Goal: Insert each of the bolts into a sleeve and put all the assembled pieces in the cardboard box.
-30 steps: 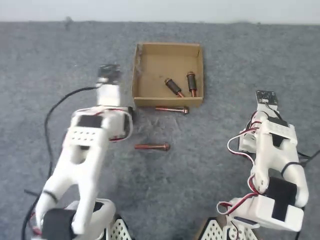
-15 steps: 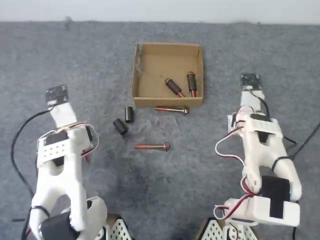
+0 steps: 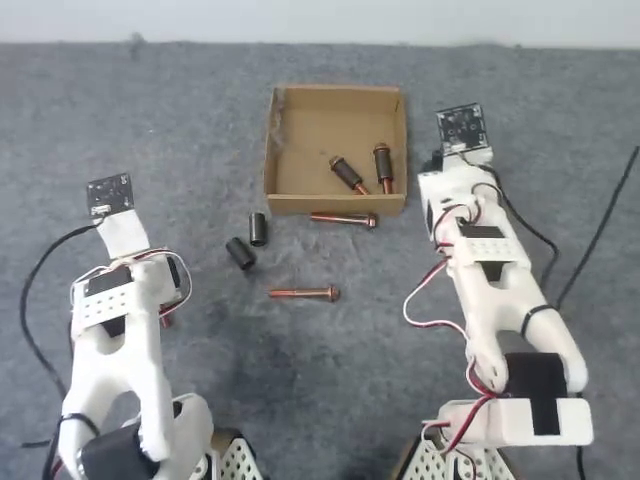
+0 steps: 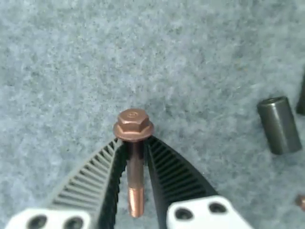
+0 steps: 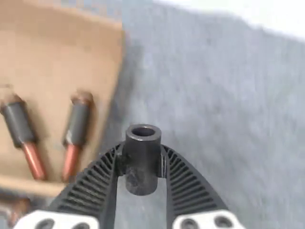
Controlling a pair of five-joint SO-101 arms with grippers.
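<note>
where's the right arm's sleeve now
In the right wrist view, the sleeve is clamped in the right end effector, over the carpet just outside the cardboard box's right wall.

Loose sleeves [image 3: 240,252] and bolts [image 3: 304,293] block the carpet [image 3: 330,380] just before the cardboard box [image 3: 335,203].

A grey carpet [image 3: 330,370] with a short, flecked pile covered the table from near edge to far edge. Seen from above it lay flat, mottled in lighter and darker grey, with a dimmer patch near its middle. Along the carpet's far edge ran a pale strip [image 3: 320,20], meeting it in a straight line. A small dark speck [image 3: 135,41] sat right on that far edge, left of the carpet's middle as seen from above. In the right wrist view the pale strip lay beyond the carpet's edge.
</note>
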